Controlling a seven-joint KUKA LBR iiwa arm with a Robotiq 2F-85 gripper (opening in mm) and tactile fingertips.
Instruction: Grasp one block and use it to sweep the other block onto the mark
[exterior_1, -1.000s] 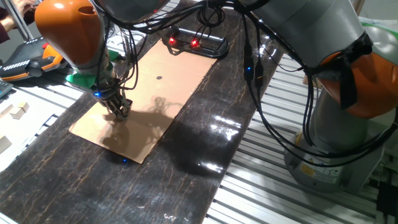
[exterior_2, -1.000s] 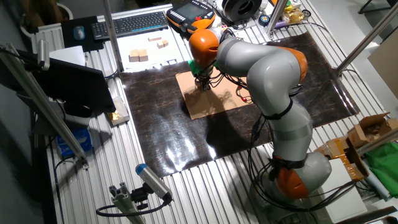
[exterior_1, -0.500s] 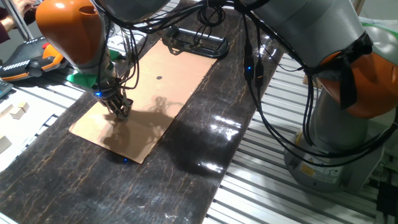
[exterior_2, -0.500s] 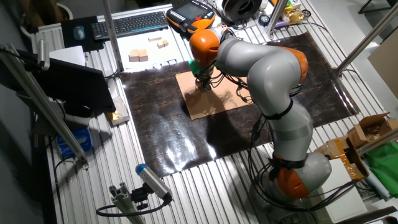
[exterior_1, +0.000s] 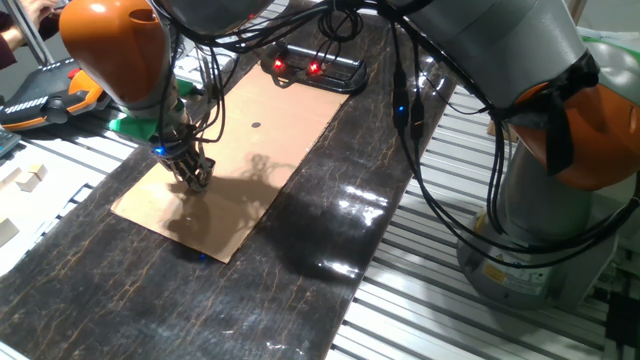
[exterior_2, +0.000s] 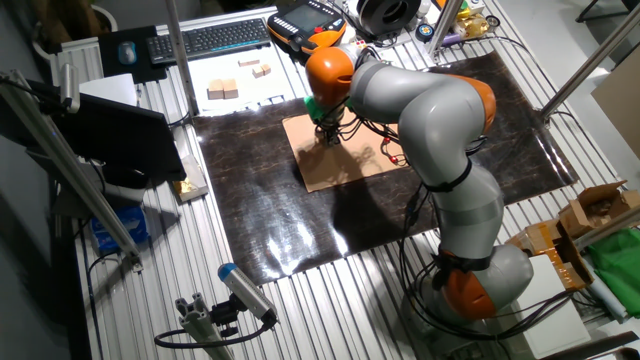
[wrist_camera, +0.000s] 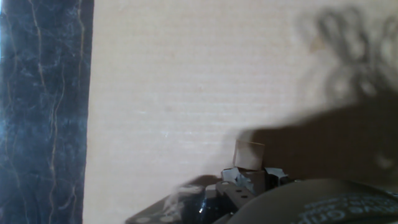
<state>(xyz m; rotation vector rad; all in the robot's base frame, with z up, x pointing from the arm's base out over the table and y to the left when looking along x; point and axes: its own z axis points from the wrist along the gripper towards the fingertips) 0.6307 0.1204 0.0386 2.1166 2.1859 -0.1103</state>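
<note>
My gripper (exterior_1: 197, 181) stands low over the near left part of a tan cardboard sheet (exterior_1: 240, 150), fingers close together. In the hand view a small tan block (wrist_camera: 249, 154) sticks out at the gripper's (wrist_camera: 249, 177) tip, apparently held there, in the arm's shadow. A second block shows on the cardboard in no view. The mark (exterior_1: 256, 126), a small black dot, lies on the cardboard beyond the gripper and to its right. In the other fixed view the gripper (exterior_2: 328, 137) is largely hidden under the orange wrist.
The cardboard lies on a dark marbled mat (exterior_1: 330, 230). A black device with red lights (exterior_1: 315, 68) sits at the cardboard's far end. Spare wooden blocks (exterior_2: 222, 90) rest on a white sheet off the mat. The cardboard's left edge (wrist_camera: 90, 106) meets the mat.
The gripper has crept a little along the cardboard toward the mark. The device's red lights went off and came back on.
</note>
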